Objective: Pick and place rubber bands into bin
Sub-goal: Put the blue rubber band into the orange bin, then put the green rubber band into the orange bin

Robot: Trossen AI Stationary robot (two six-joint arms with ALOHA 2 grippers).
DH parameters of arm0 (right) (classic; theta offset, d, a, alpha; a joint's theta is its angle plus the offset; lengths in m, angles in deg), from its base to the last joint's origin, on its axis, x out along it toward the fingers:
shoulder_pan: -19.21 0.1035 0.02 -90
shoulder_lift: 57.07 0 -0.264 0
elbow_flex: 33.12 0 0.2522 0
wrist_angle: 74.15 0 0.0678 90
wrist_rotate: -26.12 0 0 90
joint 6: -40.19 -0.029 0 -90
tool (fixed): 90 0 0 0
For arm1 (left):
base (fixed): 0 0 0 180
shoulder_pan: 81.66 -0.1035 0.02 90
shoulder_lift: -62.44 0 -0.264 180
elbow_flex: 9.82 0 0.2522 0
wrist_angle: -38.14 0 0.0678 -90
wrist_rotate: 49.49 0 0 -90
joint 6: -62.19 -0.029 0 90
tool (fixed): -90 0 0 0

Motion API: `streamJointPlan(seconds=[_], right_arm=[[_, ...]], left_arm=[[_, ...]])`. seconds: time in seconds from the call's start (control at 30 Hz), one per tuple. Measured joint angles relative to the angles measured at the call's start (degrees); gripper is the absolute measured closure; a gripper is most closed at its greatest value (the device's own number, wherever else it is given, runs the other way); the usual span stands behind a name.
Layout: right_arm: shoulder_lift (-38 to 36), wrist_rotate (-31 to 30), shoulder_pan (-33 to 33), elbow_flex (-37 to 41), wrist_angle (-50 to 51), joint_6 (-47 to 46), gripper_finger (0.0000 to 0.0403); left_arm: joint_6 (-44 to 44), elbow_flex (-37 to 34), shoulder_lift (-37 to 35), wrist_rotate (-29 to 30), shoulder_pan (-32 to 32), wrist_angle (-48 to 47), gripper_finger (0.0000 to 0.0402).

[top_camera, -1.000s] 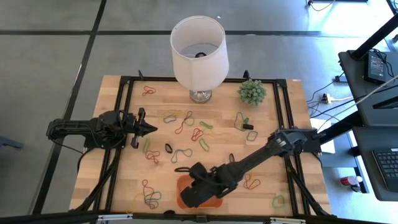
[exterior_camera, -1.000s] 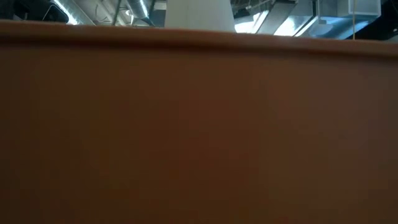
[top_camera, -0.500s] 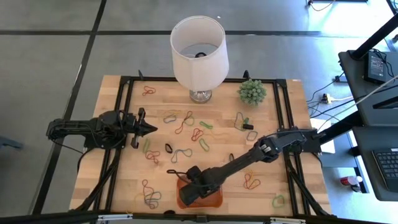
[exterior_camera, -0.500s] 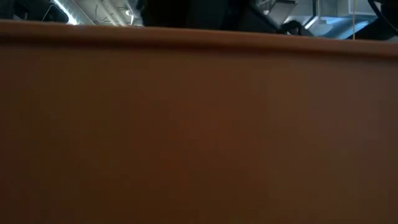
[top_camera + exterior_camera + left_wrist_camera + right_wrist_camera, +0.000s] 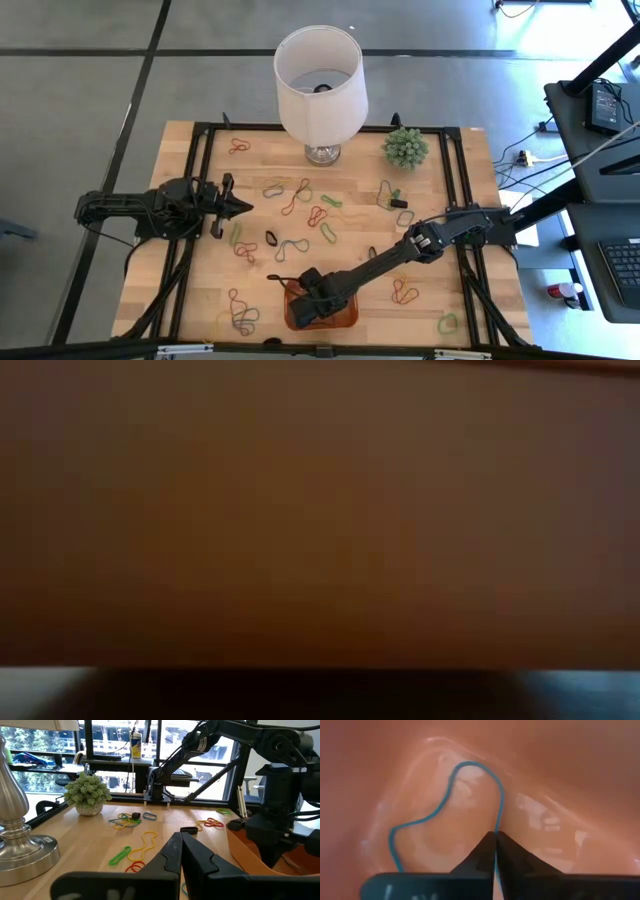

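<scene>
Over the bin (image 5: pixel 345 318), an orange tray at the near edge of the wooden table (image 5: pixel 430 215), the right gripper (image 5: pixel 303 297) reaches down inside. Its fingers (image 5: pixel 512 856) are pressed almost together, pinching a blue rubber band (image 5: pixel 451 795) whose loop lies on the bin's floor. Other rubber bands (image 5: pixel 300 200) in red, green, yellow and blue lie scattered across the table beyond the bin, toward a white lamp (image 5: pixel 320 78) and a small potted plant (image 5: pixel 405 147) at the far edge. Well away from the bin, on its left, the left gripper (image 5: pixel 240 207) waits, fingers fully closed and holding nothing.
</scene>
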Motion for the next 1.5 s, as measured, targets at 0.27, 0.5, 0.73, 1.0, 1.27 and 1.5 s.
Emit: streamJointPlan(seconds=[0.27, 0.5, 0.73, 1.0, 1.27, 1.5], right_arm=[[-0.11, 0.15, 0.15, -1.19, -0.81, -0.63, 0.0312], [-2.58, 0.17, 0.44, -2.04, 1.79, -0.59, 0.0276], [-6.79, -0.24, 0.89, -1.99, 8.32, 2.80, 0.0279], [-11.31, -7.48, 2.27, -1.83, 20.65, 17.12, 0.0329], [-15.16, -17.96, 3.86, 2.13, 25.95, 26.43, 0.0396], [-38.91, -22.87, 6.52, 36.22, 20.62, 22.27, 0.0400]], left_arm=[[0.00, 0.00, 0.01, 0.00, 0.01, 0.00, 0.0400], [0.00, -0.02, 0.02, 0.00, 0.00, 0.00, 0.0400], [0.02, 0.00, 0.00, 0.00, 0.00, -0.02, 0.0400], [0.00, 0.00, 0.00, 0.00, 0.02, 0.00, 0.0400], [0.01, -0.01, 0.01, 0.00, 0.01, 0.00, 0.0400], [0.00, 0.00, 0.01, 0.01, 0.00, 0.02, 0.0400]])
